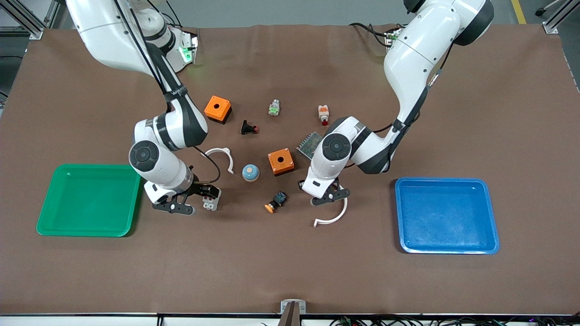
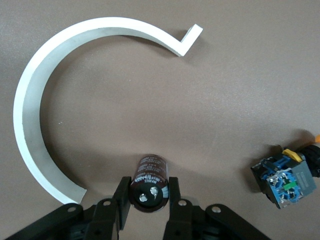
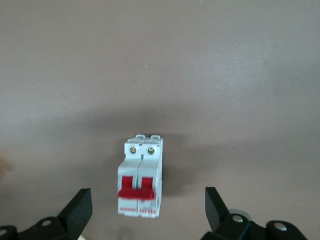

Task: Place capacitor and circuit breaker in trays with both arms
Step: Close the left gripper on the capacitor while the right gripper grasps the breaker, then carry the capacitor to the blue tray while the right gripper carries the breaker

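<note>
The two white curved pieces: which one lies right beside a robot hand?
The white curved piece nearer the front camera, curling around the left hand that grips the capacitor. The other lies beside the blue-grey knob.

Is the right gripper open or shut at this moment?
Open: the right gripper has its fingers spread wide either side of the circuit breaker, touching neither face.

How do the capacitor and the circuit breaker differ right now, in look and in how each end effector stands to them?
The capacitor is a dark cylinder with a shiny end; the circuit breaker is a white-grey block with red levers. The left end effector is shut on the capacitor, while the right end effector stands open around the circuit breaker without touching it. Both parts are on the brown table, between the two trays.
</note>
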Robot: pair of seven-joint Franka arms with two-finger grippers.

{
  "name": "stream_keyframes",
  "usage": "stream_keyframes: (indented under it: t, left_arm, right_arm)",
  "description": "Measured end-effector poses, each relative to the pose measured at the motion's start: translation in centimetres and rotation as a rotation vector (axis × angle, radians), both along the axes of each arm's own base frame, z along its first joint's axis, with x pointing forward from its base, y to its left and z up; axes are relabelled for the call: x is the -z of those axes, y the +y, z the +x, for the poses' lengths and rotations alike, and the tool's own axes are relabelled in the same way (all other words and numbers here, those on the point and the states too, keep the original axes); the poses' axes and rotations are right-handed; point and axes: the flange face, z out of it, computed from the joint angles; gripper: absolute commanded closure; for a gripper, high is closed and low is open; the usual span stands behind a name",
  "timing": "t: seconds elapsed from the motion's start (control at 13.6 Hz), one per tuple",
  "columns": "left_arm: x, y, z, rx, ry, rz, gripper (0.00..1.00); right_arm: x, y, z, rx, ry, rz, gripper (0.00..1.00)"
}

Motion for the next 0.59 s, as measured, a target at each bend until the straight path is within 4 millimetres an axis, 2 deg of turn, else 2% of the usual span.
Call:
stream_keyframes:
  t: [0.07, 0.22, 0.29, 0.44, 0.51, 0.59]
  left_arm:
    - [-0.2, 0.0, 0.1, -0.001, -0.004, -0.002, 0.98]
    - [-1.5, 0.2, 1.0, -0.011, -0.026, -0.014, 0.99]
    - [-2.8, 0.7, 1.8, -0.023, -0.039, -0.016, 1.0]
    - [-7.2, 3.4, 3.7, -0.06, -0.048, 0.01, 1.0]
    - [-9.8, 5.7, 4.8, -0.076, -0.053, 0.033, 1.0]
    - [-12.2, 8.5, 5.9, -0.075, -0.053, 0.057, 1.0]
  right_arm:
    - [0.9, 0.2, 0.1, -0.002, 0.003, -0.002, 0.0]
    - [2.2, 0.9, 0.3, -0.01, -0.005, -0.002, 0.03]
    - [2.7, 1.2, 0.3, -0.015, -0.009, -0.002, 0.11]
    - [3.6, 1.7, 0.2, -0.022, -0.006, -0.005, 0.34]
    - [3.9, 1.8, 0.1, -0.024, -0.003, -0.006, 0.49]
    - [4.1, 1.8, 0.1, -0.025, -0.001, -0.007, 0.71]
